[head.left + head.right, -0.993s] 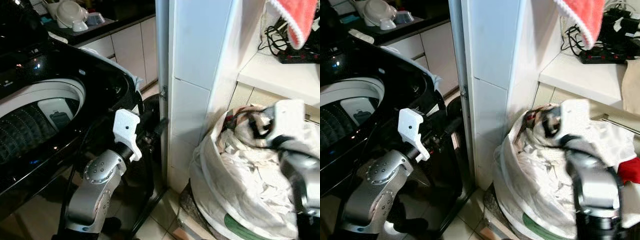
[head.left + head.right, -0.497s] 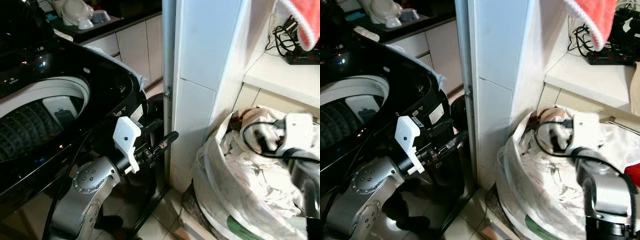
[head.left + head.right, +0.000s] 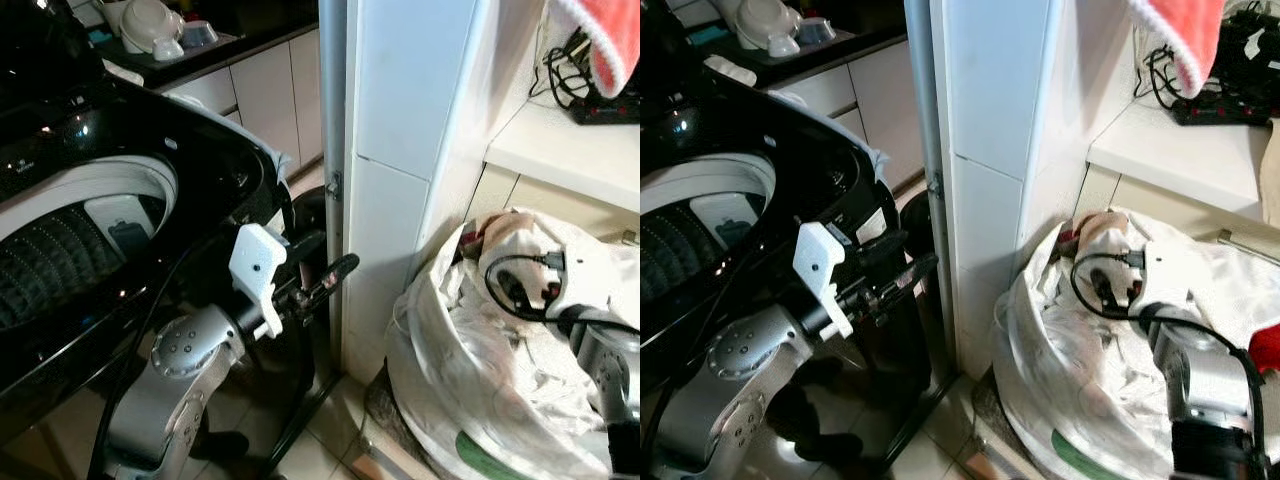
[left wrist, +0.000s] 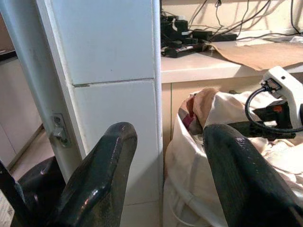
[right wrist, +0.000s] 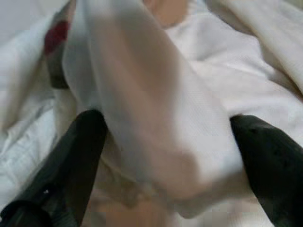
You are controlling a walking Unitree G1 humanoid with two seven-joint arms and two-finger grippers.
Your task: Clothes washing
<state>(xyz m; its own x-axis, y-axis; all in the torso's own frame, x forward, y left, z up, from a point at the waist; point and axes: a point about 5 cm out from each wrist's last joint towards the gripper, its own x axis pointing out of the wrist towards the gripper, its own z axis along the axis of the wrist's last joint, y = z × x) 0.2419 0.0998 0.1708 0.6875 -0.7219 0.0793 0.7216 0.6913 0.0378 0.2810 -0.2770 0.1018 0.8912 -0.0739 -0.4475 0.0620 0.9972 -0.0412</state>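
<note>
The top-loading black washing machine point(image 3: 120, 150) has a glossy, mirror-like plastic shell that catches small highlights. The tall white pillar point(image 3: 400, 150) beside it is faced with smooth, faintly shiny tiles. The bulging white laundry sack point(image 3: 470, 390) is thin, crinkled, matt fabric; the pale clothes point(image 5: 156, 109) inside look soft and woven. The left gripper point(image 4: 165, 179) shows glossy black plastic fingers point(image 4: 99, 179).

A white tiled pillar point(image 3: 400, 150) stands in the middle, with a metal strip point(image 3: 330, 120) down its corner. Beyond it, white cabinets point(image 3: 265, 100) carry a dark counter with white dishes point(image 3: 150, 28). A pale shelf point(image 3: 560, 150) holds a power strip point(image 3: 1230, 105) (with tangled black cables), and a red towel point(image 3: 1185, 35) hangs above.
</note>
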